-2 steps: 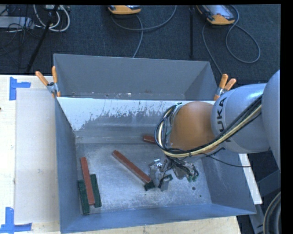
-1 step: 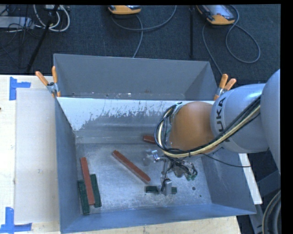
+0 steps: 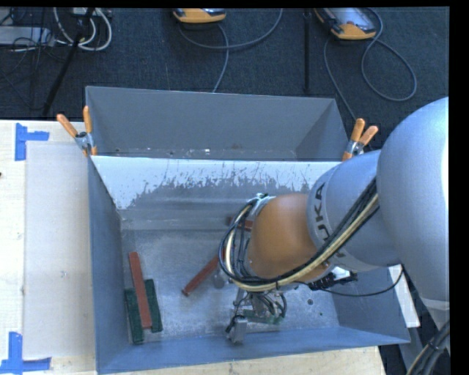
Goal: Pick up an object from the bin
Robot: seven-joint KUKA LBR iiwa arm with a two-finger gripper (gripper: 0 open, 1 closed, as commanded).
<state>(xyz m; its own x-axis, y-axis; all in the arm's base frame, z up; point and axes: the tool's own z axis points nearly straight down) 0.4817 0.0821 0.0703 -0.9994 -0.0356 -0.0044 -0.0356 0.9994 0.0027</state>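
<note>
A KUKA arm's gripper (image 3: 251, 322) sits low in a grey metal bin (image 3: 212, 124), close against the near wall and right of centre. How far the claw is open cannot be told, nor whether it has hold of anything. A fleck of green at its right side is too small to identify.

The nearest loose item is a reddish-brown stick (image 3: 198, 281), lying aslant on the middle of the bin floor just left of the gripper. Its upper end runs under the looped cables (image 3: 233, 253) at the robot's wrist. Well apart, in the near left corner, a second reddish-brown bar (image 3: 138, 287) lies over two dark green bars (image 3: 133, 318), all three roughly parallel to the left wall.

The wrist's orange cover (image 3: 282, 234) and the pale grey arm (image 3: 410, 190) hide the right part of the bin floor. The sloped far wall (image 3: 220, 183) is streaked with scratches and scuffs.

Beyond the bin lies dark carpet (image 3: 146, 51) crossed by loose cords, with two orange-and-grey devices (image 3: 199, 13) cut off at the top edge.
</note>
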